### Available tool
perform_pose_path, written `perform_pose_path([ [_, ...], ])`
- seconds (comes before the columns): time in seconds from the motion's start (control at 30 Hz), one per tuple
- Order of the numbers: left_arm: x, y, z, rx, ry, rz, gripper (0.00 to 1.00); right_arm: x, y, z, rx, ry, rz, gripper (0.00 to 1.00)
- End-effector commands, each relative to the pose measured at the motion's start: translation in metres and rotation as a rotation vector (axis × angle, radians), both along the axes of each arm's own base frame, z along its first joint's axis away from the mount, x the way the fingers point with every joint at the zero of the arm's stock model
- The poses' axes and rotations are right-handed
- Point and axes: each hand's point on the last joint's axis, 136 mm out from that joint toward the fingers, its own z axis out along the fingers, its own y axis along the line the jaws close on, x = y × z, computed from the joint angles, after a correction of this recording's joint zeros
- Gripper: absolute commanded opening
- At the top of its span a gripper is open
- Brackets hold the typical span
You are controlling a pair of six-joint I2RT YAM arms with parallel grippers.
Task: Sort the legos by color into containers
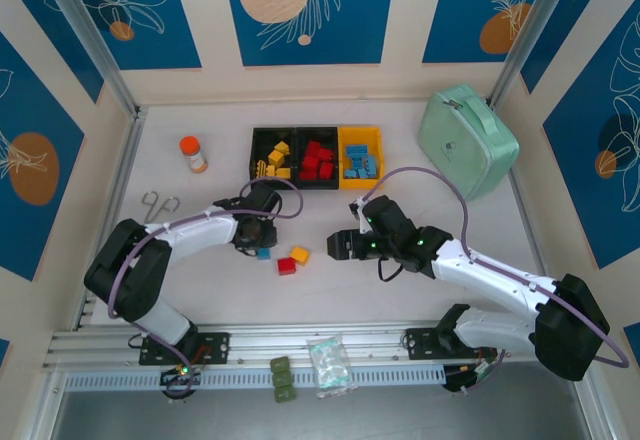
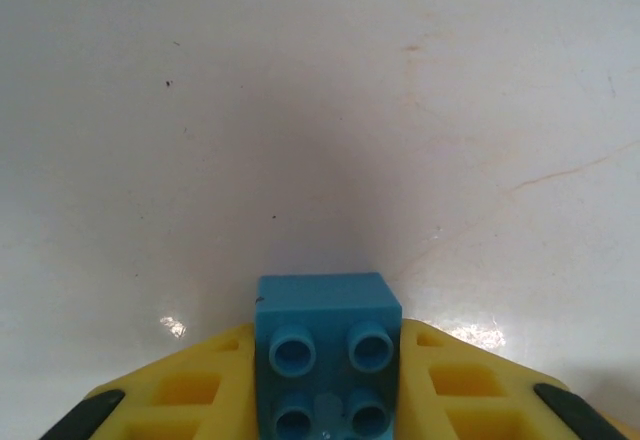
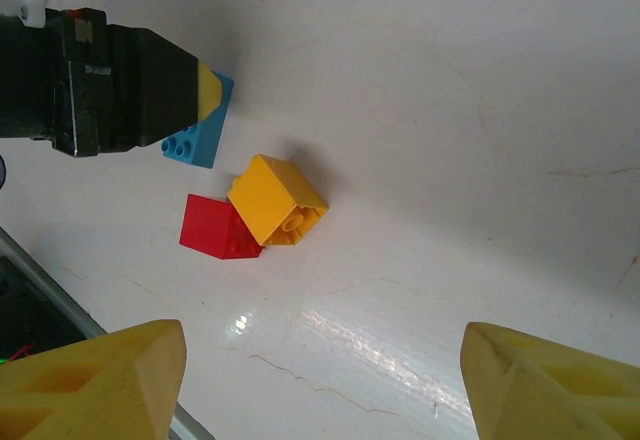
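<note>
Two yellow left fingers (image 2: 200, 390) are clenched on a blue 2x2 brick (image 2: 327, 355), one on each of two opposite side walls. In the left wrist view its four studs face back toward the camera. The brick is down at tabletop (image 2: 320, 110) level, and we cannot tell whether it has lifted clear.

We judge it light, rigid and smooth-walled. The flat side walls are the right place to hold it, since a squeeze on the studs or across a corner could let it twist or pop out. It is nearly as tall as it is wide, so it has no real long axis.

Just beside it lie a yellow brick (image 3: 278, 200) and a red brick (image 3: 212, 226), touching each other. The yellow one is tipped, with an open end toward the right wrist camera. The right fingers (image 3: 95, 380) hang released and wide above the pair, holding nothing.

Farther back in the overhead view stand the containers (image 1: 253, 152), a row of three. The left black one holds yellow legos, the middle black one red, and the yellow-orange bin (image 1: 378, 140) on the right end holds blue. We take that bin as this brick's destination, well apart from where it is now.
</note>
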Motion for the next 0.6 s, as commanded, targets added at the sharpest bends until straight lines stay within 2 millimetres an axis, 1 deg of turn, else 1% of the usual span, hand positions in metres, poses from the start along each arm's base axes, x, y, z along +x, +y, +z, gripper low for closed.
perform_pose_path([
  [0.0, 0.003, 0.002, 0.007, 0.043, -0.014, -0.023, 0.28, -0.004, 0.000, 0.001, 0.018, -0.003, 0.000, 0.73],
  [0.2, 0.015, -0.004, 0.029, 0.043, -0.054, -0.057, 0.28, -0.004, -0.005, 0.003, 0.018, -0.013, -0.012, 0.73],
  [0.3, 0.025, -0.014, 0.043, 0.018, -0.077, -0.084, 0.28, -0.004, -0.009, 0.002, 0.017, -0.016, -0.026, 0.73],
  [0.4, 0.036, -0.029, 0.057, -0.009, -0.092, -0.119, 0.28, -0.002, -0.015, 0.004, 0.023, -0.020, -0.050, 0.73],
  [0.57, 0.057, -0.062, 0.078, -0.057, -0.128, -0.177, 0.28, 0.003, -0.037, 0.006, 0.011, -0.024, -0.133, 0.73],
])
